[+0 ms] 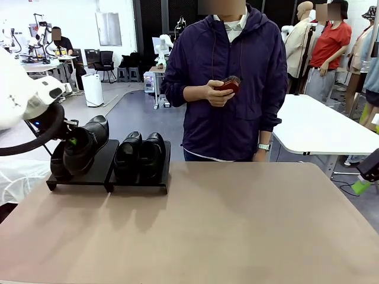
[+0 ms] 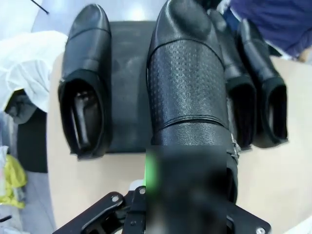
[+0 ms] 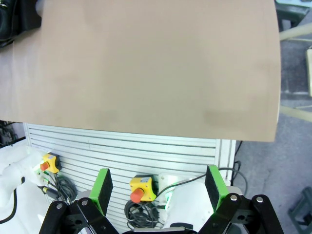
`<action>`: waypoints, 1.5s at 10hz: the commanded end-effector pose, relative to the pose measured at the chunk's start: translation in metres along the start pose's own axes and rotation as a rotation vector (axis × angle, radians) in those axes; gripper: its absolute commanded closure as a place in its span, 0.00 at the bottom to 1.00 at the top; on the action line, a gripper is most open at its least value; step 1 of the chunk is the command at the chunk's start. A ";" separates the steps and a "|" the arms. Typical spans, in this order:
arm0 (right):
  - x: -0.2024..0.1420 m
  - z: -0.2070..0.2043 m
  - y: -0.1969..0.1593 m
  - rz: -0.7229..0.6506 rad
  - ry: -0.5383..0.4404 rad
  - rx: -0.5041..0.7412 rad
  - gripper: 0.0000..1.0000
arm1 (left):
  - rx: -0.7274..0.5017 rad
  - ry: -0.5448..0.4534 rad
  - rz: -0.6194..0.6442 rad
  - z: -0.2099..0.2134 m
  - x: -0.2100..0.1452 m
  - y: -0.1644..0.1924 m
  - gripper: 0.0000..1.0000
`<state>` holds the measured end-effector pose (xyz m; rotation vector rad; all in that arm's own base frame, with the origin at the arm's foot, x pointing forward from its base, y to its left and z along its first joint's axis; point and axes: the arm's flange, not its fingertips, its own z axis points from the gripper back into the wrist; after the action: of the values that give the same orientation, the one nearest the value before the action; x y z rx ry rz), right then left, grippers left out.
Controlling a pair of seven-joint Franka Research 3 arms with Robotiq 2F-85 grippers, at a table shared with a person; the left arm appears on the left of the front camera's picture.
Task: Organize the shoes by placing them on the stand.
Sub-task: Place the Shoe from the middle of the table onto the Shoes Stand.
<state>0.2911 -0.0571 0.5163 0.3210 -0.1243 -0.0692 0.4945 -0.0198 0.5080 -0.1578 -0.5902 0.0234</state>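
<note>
Four glossy black leather slip-on shoes show at the left of the front frame. Two sit side by side on the right panel of the low matte-black stand (image 1: 139,180): one shoe (image 1: 128,155) and its neighbour (image 1: 152,155), toes pointing away toward the person. A third shoe (image 2: 87,80) rests on the far-left edge of the left panel, at the wrist frame's upper left. The fourth, a perforated-vamp shoe (image 1: 86,145), is tilted above the left panel, clamped at its heel end by the left gripper (image 1: 70,141). The right gripper (image 3: 158,187) hangs at the lower middle of its own frame, its two green pads spread wide with nothing between, off the edge of the tan table (image 3: 156,63).
</note>
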 end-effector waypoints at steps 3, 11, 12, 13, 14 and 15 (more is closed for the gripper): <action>0.001 0.003 0.000 0.015 0.001 0.028 0.00 | -0.039 -0.141 0.025 -0.055 0.015 0.017 1.00; 0.001 0.003 0.000 0.015 0.001 0.028 0.00 | 0.022 -0.147 -0.040 -0.104 0.014 0.032 1.00; 0.001 0.003 0.000 0.015 0.001 0.028 0.00 | 0.032 -0.143 -0.038 -0.106 0.014 0.032 1.00; 0.001 0.003 0.000 0.015 0.001 0.028 0.00 | 0.042 -0.142 -0.036 -0.107 0.014 0.034 1.00; 0.001 0.003 0.000 0.015 0.001 0.028 0.00 | 0.052 -0.142 -0.037 -0.108 0.015 0.034 1.00; 0.001 0.003 0.000 0.015 0.001 0.028 0.00 | 0.054 -0.146 -0.041 -0.109 0.015 0.034 0.46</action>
<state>0.2911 -0.0571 0.5162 0.3210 -0.1241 -0.0693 0.5635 -0.0044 0.4159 -0.1065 -0.7065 0.0226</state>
